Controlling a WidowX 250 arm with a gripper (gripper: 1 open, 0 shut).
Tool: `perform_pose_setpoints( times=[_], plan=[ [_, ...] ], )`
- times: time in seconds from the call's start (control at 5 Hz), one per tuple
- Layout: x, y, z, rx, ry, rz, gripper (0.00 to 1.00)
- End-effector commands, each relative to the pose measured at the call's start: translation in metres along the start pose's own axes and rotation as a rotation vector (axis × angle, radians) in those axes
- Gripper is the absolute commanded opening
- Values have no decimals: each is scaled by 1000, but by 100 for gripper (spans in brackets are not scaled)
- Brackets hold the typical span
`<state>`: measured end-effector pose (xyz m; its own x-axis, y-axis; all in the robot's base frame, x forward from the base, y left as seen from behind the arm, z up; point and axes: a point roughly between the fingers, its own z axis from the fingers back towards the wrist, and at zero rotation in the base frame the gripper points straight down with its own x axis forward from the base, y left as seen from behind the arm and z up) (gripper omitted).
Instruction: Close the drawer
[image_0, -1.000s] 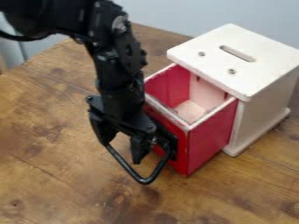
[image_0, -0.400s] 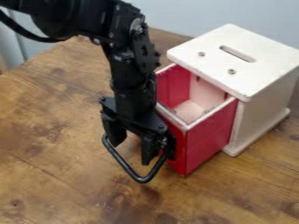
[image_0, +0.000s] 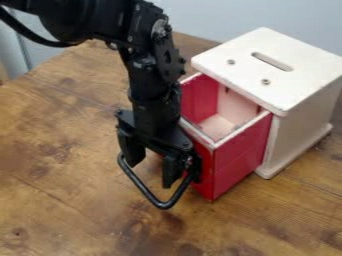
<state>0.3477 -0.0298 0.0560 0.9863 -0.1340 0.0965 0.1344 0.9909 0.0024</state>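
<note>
- At the centre of the surface (image_0: 54, 200) we see the drawer (image_0: 230, 135), red with a pale inside, pulled well out of the cream box (image_0: 287, 85) that houses it, towards the lower left.
- Its black front plate (image_0: 191, 168) faces the lower left, and the large black loop handle (image_0: 144, 188) curves out from it, low over the wood.
- We find the tool (image_0: 151, 165) right at that front plate, its two dark fingers (image_0: 171, 170) pointing down inside the loop, one beside the other with a gap between them, so they look spread; whether they touch the handle we cannot tell.
- The black arm (image_0: 150, 70) rises from the tool to the upper left.
- The cream box has a slot in its top and stands on the brown wooden surface.
</note>
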Motion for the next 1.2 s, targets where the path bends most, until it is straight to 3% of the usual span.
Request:
perform_pose_setpoints(
  times=[0.0,0.6,1.0],
  plan=[
    [29,3,-26,5,-51,4,100],
    [43,3,-49,-1,-33,-5,100],
    [58,6,-63,-5,60,4,100]
  ],
)
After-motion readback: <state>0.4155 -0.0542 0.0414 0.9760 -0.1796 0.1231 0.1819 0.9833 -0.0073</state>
